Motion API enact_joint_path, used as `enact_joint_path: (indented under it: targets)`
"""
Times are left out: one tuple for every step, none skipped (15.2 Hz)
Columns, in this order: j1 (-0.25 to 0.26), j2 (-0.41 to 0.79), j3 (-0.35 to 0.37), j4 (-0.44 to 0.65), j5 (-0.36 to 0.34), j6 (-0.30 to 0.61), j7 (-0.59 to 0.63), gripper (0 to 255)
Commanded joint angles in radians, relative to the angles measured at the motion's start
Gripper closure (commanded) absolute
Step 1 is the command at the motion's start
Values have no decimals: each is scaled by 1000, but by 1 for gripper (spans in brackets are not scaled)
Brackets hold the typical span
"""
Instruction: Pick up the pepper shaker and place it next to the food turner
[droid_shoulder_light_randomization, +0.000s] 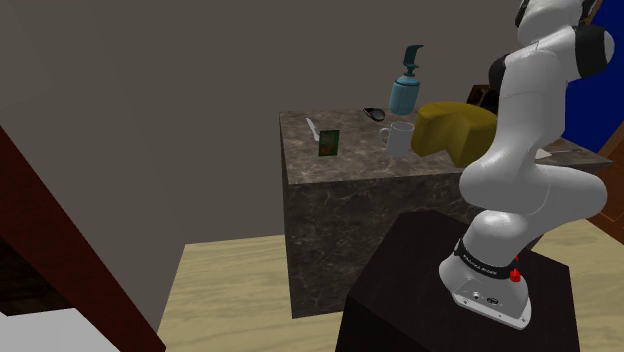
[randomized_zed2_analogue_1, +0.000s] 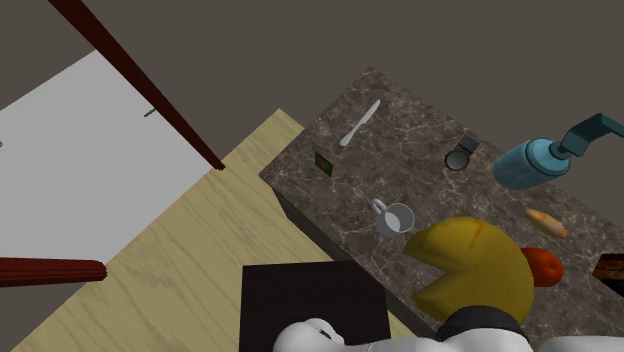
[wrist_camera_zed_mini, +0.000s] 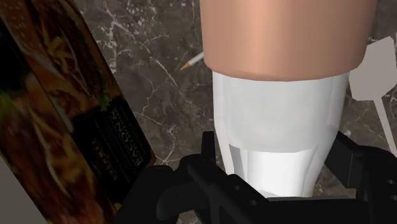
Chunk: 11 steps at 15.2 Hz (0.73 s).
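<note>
The black fingers are clamping the copper-capped white pepper shaker over the dark marble table, so I'd be lifting straight up before heading toward the white food turner near the table's edge.

One mug, one cheese wheel, one blue soap bottle, one white turner, one green box, one copper-topped shaker.

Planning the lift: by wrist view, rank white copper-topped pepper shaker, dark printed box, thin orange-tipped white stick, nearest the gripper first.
1. Pepper shaker, clasped in the gripper.
2. Printed box, beside the gripper.
3. Stick, beyond, on the counter.
</note>
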Motion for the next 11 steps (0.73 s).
enact_joint_path:
  targets:
    - [-39,47,22,63,23,-13,9,255]
    - [-23,39,18,30,19,8,4,255]
    - [-9,33,14,-1,16,27,-1,255]
    - [4,27,11,-29,14,46,-5,255]
    - [16,23,8,-55,11,63,-9,255]
    - [27,19,6,-80,10,80,-12,255]
    - [36,16,4,-103,8,97,-15,255]
    - [45,13,2,-125,7,113,-19,255]
    - [54,11,1,-145,7,128,-22,255]
    - [62,9,0,-165,6,143,-24,255]
    - [69,8,-1,-184,6,158,-27,255]
